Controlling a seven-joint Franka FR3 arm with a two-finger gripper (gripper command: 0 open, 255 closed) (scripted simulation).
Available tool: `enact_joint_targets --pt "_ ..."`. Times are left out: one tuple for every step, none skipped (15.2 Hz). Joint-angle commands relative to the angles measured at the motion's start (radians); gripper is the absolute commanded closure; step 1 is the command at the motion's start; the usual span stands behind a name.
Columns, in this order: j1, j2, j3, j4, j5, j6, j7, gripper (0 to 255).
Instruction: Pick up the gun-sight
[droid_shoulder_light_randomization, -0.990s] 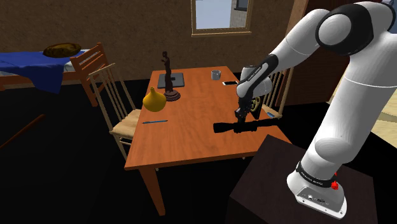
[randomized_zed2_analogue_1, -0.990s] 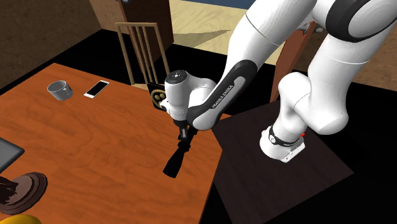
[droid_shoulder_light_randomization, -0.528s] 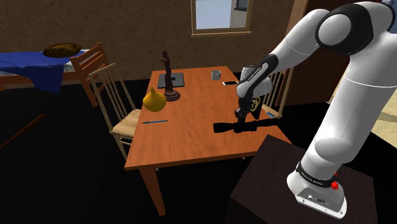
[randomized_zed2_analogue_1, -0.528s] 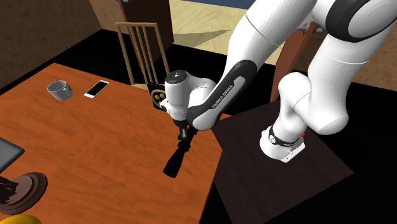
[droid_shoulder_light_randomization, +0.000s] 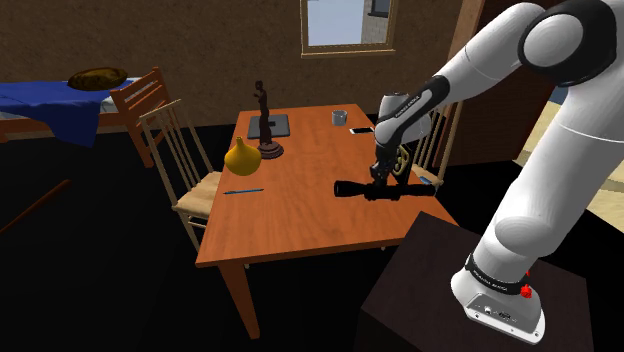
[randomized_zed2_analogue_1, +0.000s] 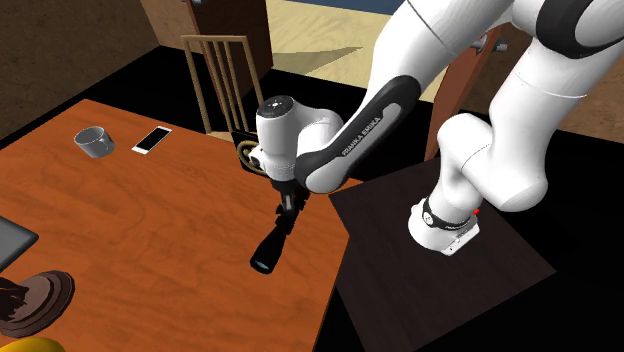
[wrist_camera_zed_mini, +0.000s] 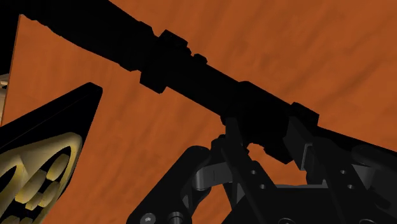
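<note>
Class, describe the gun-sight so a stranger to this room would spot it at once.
Find the orange-brown wooden table, then its edge nearest the robot's dark stand. There the black hand clasps a long black tubular gun-sight, held roughly level. Unlike the yellow gourd and grey cup, it is slim, rod-like and all black.

The room is dim, and the floor around the table (droid_shoulder_light_randomization: 300, 215) falls away into black areas. The brightest patch is the window (droid_shoulder_light_randomization: 343, 22), far beyond the gripper (droid_shoulder_light_randomization: 379, 180), pale and washed out. The white arm (droid_shoulder_light_randomization: 560, 150) is evenly lit, with soft grey shading on its undersides. Below the gripper the tabletop is a flat, warm orange. The black sight (wrist_camera_zed_mini: 184, 67) reads as a plain silhouette that merges with the gripper. Edges are crisp throughout.
</note>
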Motion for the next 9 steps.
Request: enact_joint_targets --pt "-0.003 -0.027 -0.001 0.007 -0.014 -0.033 0.008 255" --pt "-0.003 -0.04 0.0 0.011 -0.02 -0.048 0.012 255" --pt "-0.004 -0.052 0.0 0.014 -0.025 -0.063 0.016 255" --pt "-0.005 -0.064 0.001 0.018 -0.03 -0.078 0.02 255" --pt "-0.006 -0.075 0.002 0.022 -0.035 -0.094 0.024 255" --pt "-0.006 -0.086 0.003 0.027 -0.039 -0.109 0.027 255" --pt "-0.007 -0.097 0.004 0.031 -0.043 -0.124 0.03 255" --pt "-0.007 -0.099 0.004 0.032 -0.044 -0.126 0.031 255" --pt "-0.007 -0.099 0.004 0.032 -0.044 -0.126 0.031 255"
